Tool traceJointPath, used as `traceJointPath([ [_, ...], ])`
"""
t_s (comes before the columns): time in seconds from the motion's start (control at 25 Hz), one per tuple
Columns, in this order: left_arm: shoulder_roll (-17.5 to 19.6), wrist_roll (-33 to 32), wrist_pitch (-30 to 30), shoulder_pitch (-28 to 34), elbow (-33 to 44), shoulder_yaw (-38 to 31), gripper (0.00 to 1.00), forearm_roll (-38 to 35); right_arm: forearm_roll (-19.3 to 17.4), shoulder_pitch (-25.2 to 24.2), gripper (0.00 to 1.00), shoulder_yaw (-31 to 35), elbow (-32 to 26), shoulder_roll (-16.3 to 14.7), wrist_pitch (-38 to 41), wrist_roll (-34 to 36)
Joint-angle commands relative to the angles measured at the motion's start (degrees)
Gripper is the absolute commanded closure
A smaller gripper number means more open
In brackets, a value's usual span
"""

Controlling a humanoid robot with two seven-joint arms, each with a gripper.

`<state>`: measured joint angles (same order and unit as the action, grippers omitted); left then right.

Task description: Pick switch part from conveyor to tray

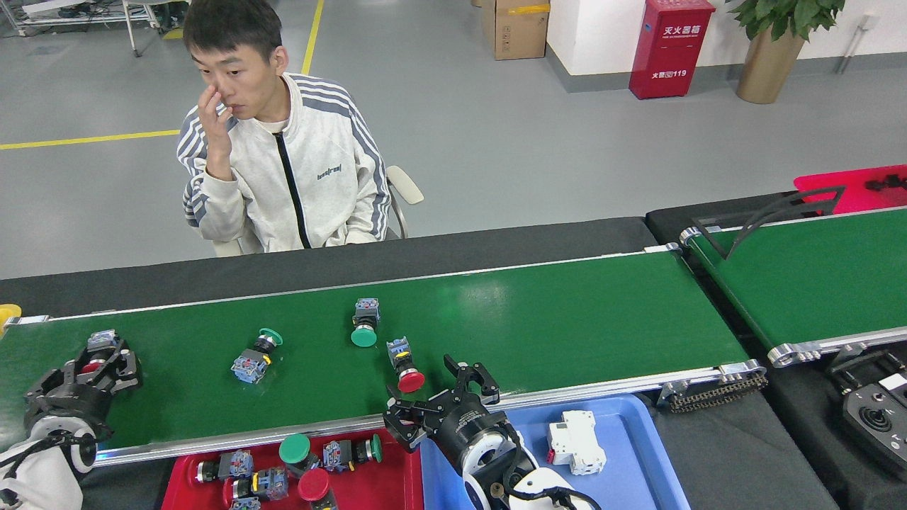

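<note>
The dark-green conveyor (pixel 567 326) carries several switch parts. A red-capped one (pixel 404 365) lies just beyond my right gripper (pixel 438 395), which is open and tilted at the belt's near rail, holding nothing. Two green-capped parts (pixel 364 326) (pixel 251 354) lie further left. At the belt's left end my left gripper (pixel 96 368) is closed on another red-capped switch part (pixel 93 354). The red tray (pixel 404 482) below the rail holds several switch parts.
A blue tray (pixel 638 460) beside the red one holds a white breaker (pixel 575 440). A second green belt (pixel 815 283) stands at the right, with a black controller (pixel 879 418) below it. A seated person (pixel 283 163) faces the belt from behind.
</note>
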<state>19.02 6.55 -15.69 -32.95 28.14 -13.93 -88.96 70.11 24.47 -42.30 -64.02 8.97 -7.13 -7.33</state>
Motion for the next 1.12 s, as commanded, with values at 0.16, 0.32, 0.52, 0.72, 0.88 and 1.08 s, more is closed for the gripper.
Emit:
traceJointPath([
  [0.16, -4.52, 0.04, -7.42, -1.94, 4.82, 6.1, 0.76, 0.02, -1.12, 2.51, 0.04, -0.24, 3.2, 0.35, -1.58, 0.56],
  [0.32, -7.15, -0.84, -26.22, 2.01, 22.21, 8.65, 0.78, 0.19, -0.68, 2.08, 0.64, -0.24, 4.26, 0.0, -6.58, 0.73],
  [0.52, -6.62, -1.81, -29.31, 20.47, 45.86, 4.96, 0.47, 0.37, -0.15, 1.72, 0.97, -0.33, 2.5, -1.06, -6.59, 1.09],
  [0.72, -11.72, -2.07, -29.31, 31.54, 55.27, 1.18, 0.0, -0.16, 0.03, -0.03, 0.98, -0.59, -1.9, -2.29, -5.97, 1.96],
  [0.88, -12.69, -2.07, -29.31, 31.98, 55.97, 0.83, 0.0, -0.16, 0.29, -5.22, 0.97, -4.37, -14.03, -8.35, 0.01, 1.96],
  [1.08, -13.22, -2.07, -29.31, 31.46, 55.88, -3.65, 0.0, -0.34, 2.4, -12.78, 0.0, -5.6, -21.67, -12.48, 7.65, 1.96],
])
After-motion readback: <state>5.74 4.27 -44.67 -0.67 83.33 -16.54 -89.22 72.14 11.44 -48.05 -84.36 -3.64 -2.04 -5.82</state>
